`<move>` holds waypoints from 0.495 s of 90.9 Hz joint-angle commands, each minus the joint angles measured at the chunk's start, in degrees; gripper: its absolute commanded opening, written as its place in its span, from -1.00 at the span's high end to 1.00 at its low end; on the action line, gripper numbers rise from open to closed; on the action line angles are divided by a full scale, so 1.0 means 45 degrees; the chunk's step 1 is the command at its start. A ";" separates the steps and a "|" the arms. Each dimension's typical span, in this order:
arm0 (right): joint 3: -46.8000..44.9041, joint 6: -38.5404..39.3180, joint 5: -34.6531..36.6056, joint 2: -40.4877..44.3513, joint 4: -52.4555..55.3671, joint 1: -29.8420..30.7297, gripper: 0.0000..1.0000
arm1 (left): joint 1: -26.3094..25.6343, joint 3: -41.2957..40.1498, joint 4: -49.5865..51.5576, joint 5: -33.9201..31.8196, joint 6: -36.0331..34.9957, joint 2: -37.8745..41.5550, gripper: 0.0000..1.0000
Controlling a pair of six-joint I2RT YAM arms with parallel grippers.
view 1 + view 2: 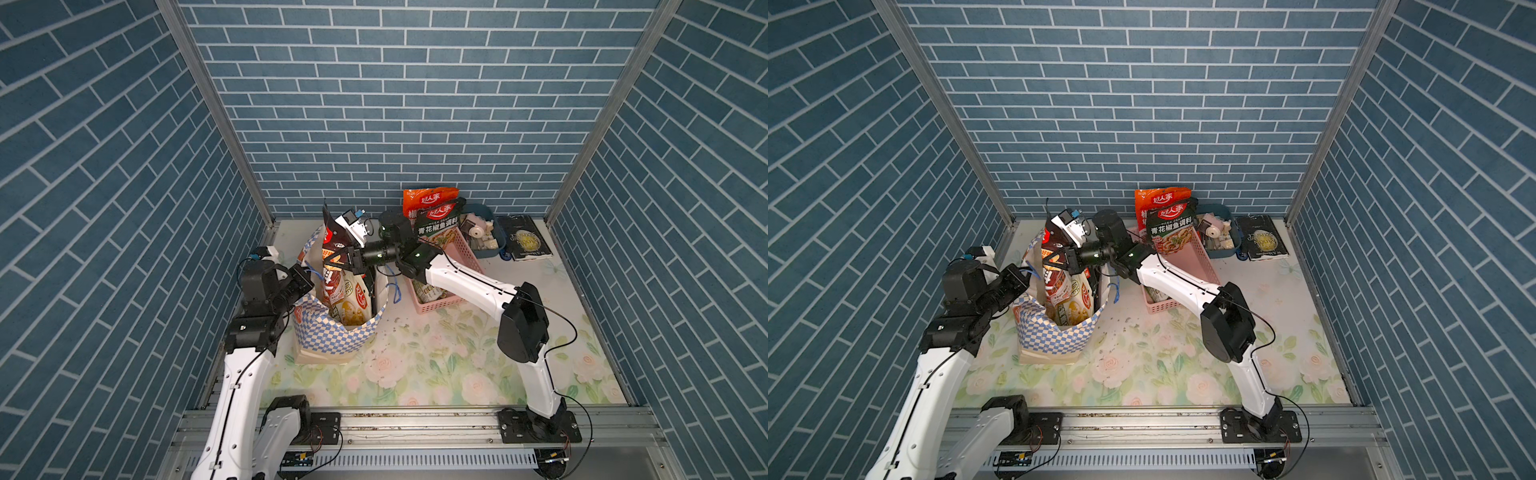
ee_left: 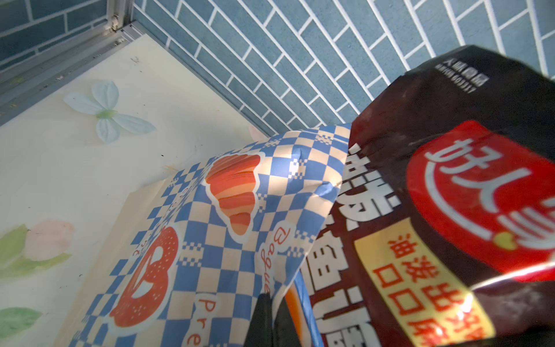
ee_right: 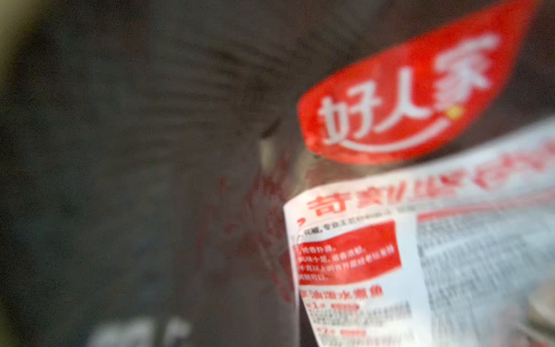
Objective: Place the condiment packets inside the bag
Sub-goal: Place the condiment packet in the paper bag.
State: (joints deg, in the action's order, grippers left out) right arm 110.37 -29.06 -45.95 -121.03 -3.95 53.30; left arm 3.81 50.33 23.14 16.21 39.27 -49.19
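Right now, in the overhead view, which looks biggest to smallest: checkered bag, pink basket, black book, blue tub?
In a top view:
1. bag
2. basket, partly behind the right arm
3. book and tub look alike; I won't rank them.

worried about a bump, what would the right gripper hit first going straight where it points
Likely the bag rim beside the left gripper, just past the black packet the right gripper holds; depth unclear.

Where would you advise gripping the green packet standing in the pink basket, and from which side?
Probably pinch the green packet by its top edge, coming down from above with the jaws across its flat faces. It stands upright in the pink basket, in front of the orange packet, so only its top is free.
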 commanded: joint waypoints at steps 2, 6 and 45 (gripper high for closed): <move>-0.0194 0.0990 0.0385 0.0681 -0.0207 -0.0008 0.82 | 0.0108 -0.0137 0.1099 -0.0436 0.0064 -0.0107 1.00; -0.0240 0.1121 0.0567 0.0850 0.0114 -0.0008 0.61 | 0.0126 -0.0148 0.1073 -0.0496 0.0054 -0.0104 1.00; -0.0082 0.1910 0.2872 0.2651 0.3682 -0.0013 -0.43 | 0.0129 -0.0065 0.0903 -0.0323 -0.0411 -0.0525 1.00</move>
State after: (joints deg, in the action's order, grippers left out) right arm 107.83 -23.57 -36.67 -115.96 9.08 53.36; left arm 4.36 50.33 23.68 14.39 38.61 -50.74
